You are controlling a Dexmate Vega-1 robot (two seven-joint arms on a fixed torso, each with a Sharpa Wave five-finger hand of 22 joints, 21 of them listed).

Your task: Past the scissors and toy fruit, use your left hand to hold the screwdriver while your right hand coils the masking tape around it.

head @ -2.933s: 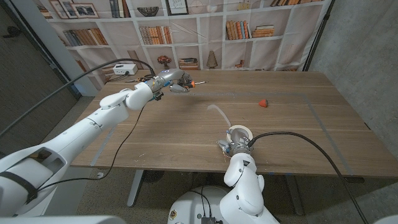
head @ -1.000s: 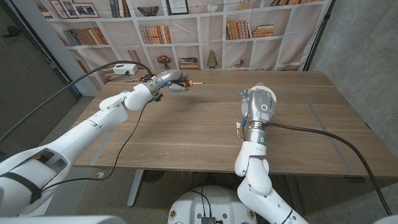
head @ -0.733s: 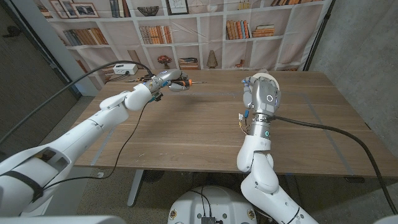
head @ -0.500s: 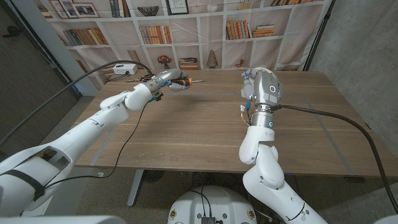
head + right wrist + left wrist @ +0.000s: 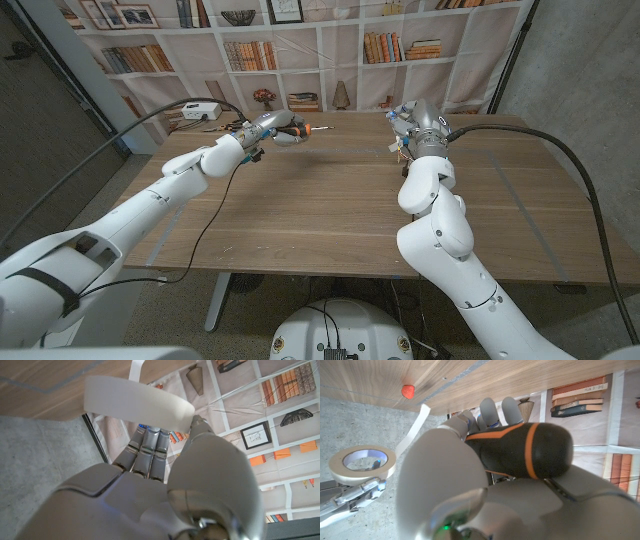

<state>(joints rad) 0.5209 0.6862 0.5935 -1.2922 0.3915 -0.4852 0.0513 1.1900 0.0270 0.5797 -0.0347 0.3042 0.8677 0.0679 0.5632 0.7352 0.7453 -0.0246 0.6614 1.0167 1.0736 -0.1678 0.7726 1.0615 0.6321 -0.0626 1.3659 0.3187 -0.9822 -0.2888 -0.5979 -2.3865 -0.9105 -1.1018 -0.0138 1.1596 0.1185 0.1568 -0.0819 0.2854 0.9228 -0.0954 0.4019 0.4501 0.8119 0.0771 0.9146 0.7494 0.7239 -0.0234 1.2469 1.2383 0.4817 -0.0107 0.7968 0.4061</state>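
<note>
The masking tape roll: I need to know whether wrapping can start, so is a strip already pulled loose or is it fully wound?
Pulled loose: a strip trails from the cream masking tape roll in the right hand.

Bare table [image 5: 330, 190] between both raised hands; toy strawberry [image 5: 408, 391] well aside.

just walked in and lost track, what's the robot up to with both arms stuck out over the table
The left hand grips a black screwdriver with orange stripes above the far side of the wooden table, its tip pointing toward the other arm. The right hand holds a roll of cream masking tape up in the air, with a loose strip of tape trailing off it. Roll and screwdriver are apart, so no wrapping has begun. A small red toy strawberry lies on the table.
</note>
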